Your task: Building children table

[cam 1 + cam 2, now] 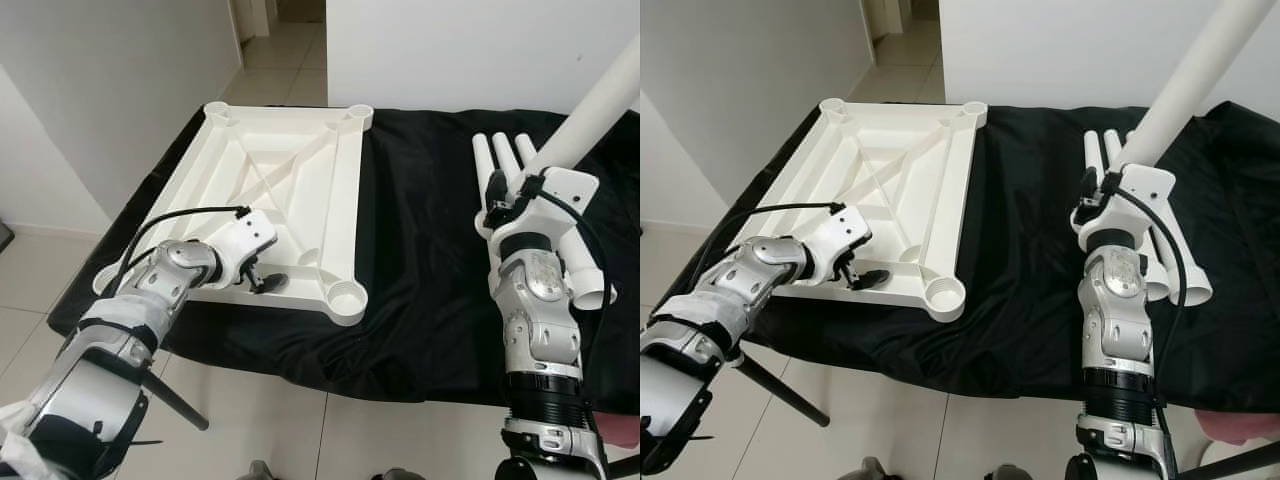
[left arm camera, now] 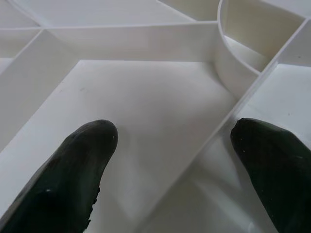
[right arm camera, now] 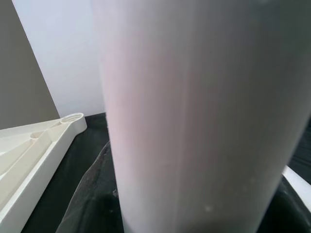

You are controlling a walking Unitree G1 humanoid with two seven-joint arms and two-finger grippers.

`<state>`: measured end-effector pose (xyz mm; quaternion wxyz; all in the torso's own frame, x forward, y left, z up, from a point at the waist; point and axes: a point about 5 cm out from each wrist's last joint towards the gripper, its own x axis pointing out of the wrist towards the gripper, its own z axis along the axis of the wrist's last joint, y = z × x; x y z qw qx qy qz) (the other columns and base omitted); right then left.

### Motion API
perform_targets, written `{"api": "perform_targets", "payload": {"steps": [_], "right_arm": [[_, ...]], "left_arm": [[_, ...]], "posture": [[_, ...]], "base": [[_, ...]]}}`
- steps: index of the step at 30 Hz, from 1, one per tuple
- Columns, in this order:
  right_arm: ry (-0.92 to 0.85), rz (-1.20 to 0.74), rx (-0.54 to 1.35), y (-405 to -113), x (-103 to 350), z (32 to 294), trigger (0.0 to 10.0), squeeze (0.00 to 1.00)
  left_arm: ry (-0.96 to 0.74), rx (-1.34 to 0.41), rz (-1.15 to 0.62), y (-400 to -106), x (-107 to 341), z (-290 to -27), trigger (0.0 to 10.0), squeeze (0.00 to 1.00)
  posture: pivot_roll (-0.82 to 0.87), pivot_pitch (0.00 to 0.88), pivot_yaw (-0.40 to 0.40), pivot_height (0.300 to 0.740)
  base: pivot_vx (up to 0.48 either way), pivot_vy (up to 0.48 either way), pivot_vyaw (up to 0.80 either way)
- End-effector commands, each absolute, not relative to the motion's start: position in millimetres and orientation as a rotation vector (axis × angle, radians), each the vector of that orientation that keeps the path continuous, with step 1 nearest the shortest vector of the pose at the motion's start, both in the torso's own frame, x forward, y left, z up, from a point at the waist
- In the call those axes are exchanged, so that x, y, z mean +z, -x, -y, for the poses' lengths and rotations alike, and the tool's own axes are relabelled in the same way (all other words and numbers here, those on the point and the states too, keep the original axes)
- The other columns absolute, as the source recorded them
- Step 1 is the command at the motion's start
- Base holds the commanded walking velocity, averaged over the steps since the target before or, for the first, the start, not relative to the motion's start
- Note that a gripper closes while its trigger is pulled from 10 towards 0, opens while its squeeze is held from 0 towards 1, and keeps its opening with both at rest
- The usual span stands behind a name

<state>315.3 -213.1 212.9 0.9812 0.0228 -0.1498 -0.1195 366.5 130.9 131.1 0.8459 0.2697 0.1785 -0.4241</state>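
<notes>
A black cloth (image 1: 420, 300) covers a low table in a white-walled room with pale floor tiles (image 1: 290, 50), a doorway opening beyond the far edge.

The white tabletop (image 1: 300, 170) lies upside down on the left part of the cloth, its ribbed underside up and a round leg socket (image 1: 347, 296) at each corner. The left gripper (image 1: 262, 281) rests inside the near edge of this panel, close to the near corner socket; the left wrist view shows its black fingers (image 2: 73, 179) spread apart, one on either side of a slanting rib (image 2: 228, 126) — nothing is clamped between them.

To the right, well apart from the tabletop, the right gripper (image 1: 1092, 200) is raised above the cloth and grasps a white table leg (image 1: 1185, 75), a long tube that slants up and away toward the upper right. In the right wrist view this tube (image 3: 194, 121) stands very close to the camera, with the tabletop's corner (image 3: 68, 121) and the dark cloth behind it.

Spare legs (image 1: 500, 160) lie side by side on the cloth beneath and behind the right arm — at least three, their rounded ends pointing to the far side.
</notes>
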Motion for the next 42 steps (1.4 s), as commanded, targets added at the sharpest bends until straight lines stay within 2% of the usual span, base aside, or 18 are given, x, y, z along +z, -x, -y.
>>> {"api": "perform_targets", "payload": {"steps": [1, 9, 10, 11, 12, 13, 14, 16, 18, 19, 20, 21, 29, 30, 31, 38, 41, 42], "right_arm": [[-0.049, 0.315, -0.229, -316, 218, 208, 10.0, 0.00], [-0.043, 0.315, -0.221, -317, 219, 206, 10.0, 0.00], [-0.042, 0.315, -0.221, -317, 219, 206, 10.0, 0.00], [-0.041, 0.315, -0.222, -317, 219, 207, 10.0, 0.00], [-0.040, 0.315, -0.222, -316, 219, 207, 10.0, 0.00], [-0.040, 0.315, -0.222, -316, 219, 207, 10.0, 0.00], [-0.040, 0.314, -0.224, -316, 219, 208, 10.0, 0.00], [-0.040, 0.314, -0.225, -316, 219, 208, 10.0, 0.00], [-0.041, 0.314, -0.225, -316, 219, 207, 10.0, 0.00], [-0.042, 0.314, -0.224, -317, 219, 207, 10.0, 0.00], [-0.042, 0.314, -0.224, -317, 219, 207, 10.0, 0.00], [-0.043, 0.315, -0.221, -317, 219, 206, 10.0, 0.00], [-0.044, 0.317, -0.212, -319, 220, 204, 10.0, 0.00], [-0.043, 0.316, -0.211, -319, 219, 203, 10.0, 0.00], [-0.043, 0.316, -0.210, -320, 219, 203, 10.0, 0.00], [-0.046, 0.315, -0.211, -320, 219, 203, 10.0, 0.00], [-0.048, 0.313, -0.213, -320, 218, 203, 10.0, 0.00], [-0.049, 0.311, -0.213, -320, 217, 203, 10.0, 0.00]], "left_arm": [[-0.582, -0.878, -0.446, -367, 122, -134, 10.0, 0.00], [-0.542, -0.847, -0.459, -369, 118, -123, 10.0, 0.00], [-0.530, -0.853, -0.458, -369, 118, -122, 6.8, 0.00], [-0.517, -0.858, -0.452, -368, 118, -121, 6.8, 0.00], [-0.498, -0.863, -0.448, -368, 118, -119, 2.5, 0.00], [-0.498, -0.863, -0.448, -368, 118, -119, 2.5, 0.00], [-0.490, -0.866, -0.447, -367, 118, -118, 0.2, 0.00], [-0.480, -0.874, -0.442, -366, 117, -115, 0.0, 0.00], [-0.479, -0.875, -0.435, -366, 117, -113, 0.0, 0.00], [-0.476, -0.877, -0.428, -366, 117, -111, 0.8, 0.00], [-0.476, -0.877, -0.428, -366, 117, -111, 0.8, 0.00], [-0.476, -0.883, -0.420, -366, 117, -108, 0.0, 0.00], [-0.451, -0.915, -0.364, -363, 121, -92, 0.0, 0.00], [-0.446, -0.929, -0.346, -363, 123, -87, 4.4, 0.00], [-0.438, -0.947, -0.336, -361, 124, -83, 10.0, 0.00], [-0.374, -1.065, -0.249, -350, 133, -59, 10.0, 0.00], [-0.294, -1.116, -0.206, -345, 141, -53, 10.0, 0.00], [-0.277, -1.138, -0.196, -344, 144, -51, 10.0, 1.00]], "posture": [[-0.10, 0.028, 0.109, 0.740], [-0.10, 0.036, 0.107, 0.740], [-0.11, 0.035, 0.109, 0.740], [-0.11, 0.035, 0.109, 0.740], [-0.11, 0.034, 0.108, 0.740], [-0.11, 0.034, 0.108, 0.740], [-0.11, 0.034, 0.108, 0.740], [-0.11, 0.030, 0.108, 0.740], [-0.11, 0.030, 0.108, 0.740], [-0.10, 0.025, 0.108, 0.740], [-0.10, 0.025, 0.108, 0.740], [-0.10, 0.025, 0.108, 0.740], [-0.10, 0.014, 0.108, 0.740], [-0.10, 0.014, 0.108, 0.740], [-0.10, 0.014, 0.108, 0.740], [-0.09, 0.013, 0.109, 0.740], [-0.09, 0.015, 0.110, 0.740], [-0.08, 0.018, 0.110, 0.740]], "base": [[0.000, 0.000, 0.00], [0.000, 0.000, 0.00], [0.000, 0.000, 0.00], [0.000, 0.000, 0.00], [0.000, 0.000, 0.00], [0.000, 0.000, 0.00], [0.000, 0.000, 0.00], [0.000, 0.000, 0.00], [0.000, 0.000, 0.00], [0.000, 0.000, 0.00], [0.000, 0.000, 0.00], [0.000, 0.000, 0.00], [0.000, 0.000, 0.00], [0.000, 0.000, 0.00], [0.000, 0.000, 0.00], [0.000, 0.000, 0.00], [0.000, 0.000, 0.00], [0.000, 0.000, 0.00]]}}
